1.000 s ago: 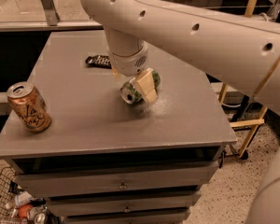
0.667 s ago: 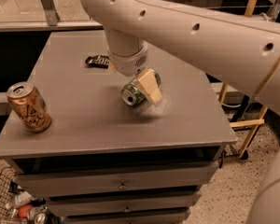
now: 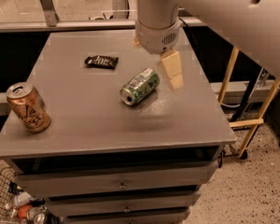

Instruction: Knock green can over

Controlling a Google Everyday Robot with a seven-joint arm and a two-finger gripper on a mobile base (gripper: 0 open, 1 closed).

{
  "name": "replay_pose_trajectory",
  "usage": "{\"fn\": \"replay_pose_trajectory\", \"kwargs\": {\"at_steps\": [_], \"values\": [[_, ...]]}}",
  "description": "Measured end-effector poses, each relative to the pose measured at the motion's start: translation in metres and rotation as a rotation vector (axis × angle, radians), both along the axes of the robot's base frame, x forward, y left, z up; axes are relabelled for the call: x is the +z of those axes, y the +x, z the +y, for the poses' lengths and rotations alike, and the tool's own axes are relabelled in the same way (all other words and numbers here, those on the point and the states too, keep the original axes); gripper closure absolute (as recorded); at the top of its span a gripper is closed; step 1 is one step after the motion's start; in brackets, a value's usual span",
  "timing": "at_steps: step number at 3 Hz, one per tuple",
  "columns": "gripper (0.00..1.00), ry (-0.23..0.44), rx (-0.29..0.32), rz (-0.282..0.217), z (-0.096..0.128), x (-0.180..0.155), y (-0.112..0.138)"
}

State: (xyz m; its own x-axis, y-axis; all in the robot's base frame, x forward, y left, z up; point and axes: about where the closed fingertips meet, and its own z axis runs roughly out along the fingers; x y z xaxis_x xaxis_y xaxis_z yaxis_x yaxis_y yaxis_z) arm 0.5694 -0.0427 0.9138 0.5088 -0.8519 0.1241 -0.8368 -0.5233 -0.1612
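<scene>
Two cans on the grey tabletop of a drawer cabinet.

- Green can: lying on its side near the middle of the top, a little right of centre. Silver end faces front-left, the body runs back and to the right. It rests free, with nothing touching it.
- Gripper: hangs just beyond the can's far right end, clear of it and above the surface. It is spread wide open. It holds nothing.
- Arm: comes down from the top edge, with its white wrist above the back right part of the top.
- Orange-bronze can: upright at the left edge, well apart from the green can.
- Dark snack bar: flat on the top, behind and left of the green can.
- Wire basket: on the floor at lower left, holding some bottles.

Change against a second ago: the gripper was then down on the green can, overlapping it, and the can sat tipped beneath the wrist. Now the gripper has lifted and shifted back and right, leaving a gap. The can has settled flat in nearly the same spot. The wrist then covered one end of the snack bar, which now shows whole. The orange-bronze can and the snack bar have not moved.
</scene>
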Motion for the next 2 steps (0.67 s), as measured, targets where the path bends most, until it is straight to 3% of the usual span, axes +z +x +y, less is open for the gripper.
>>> {"fn": "replay_pose_trajectory", "kwargs": {"at_steps": [1,2], "values": [[0.00,0.096,-0.167,-0.016,-0.050,0.016,-0.013],[0.00,0.140,-0.285,0.006,-0.083,0.005,-0.024]]}}
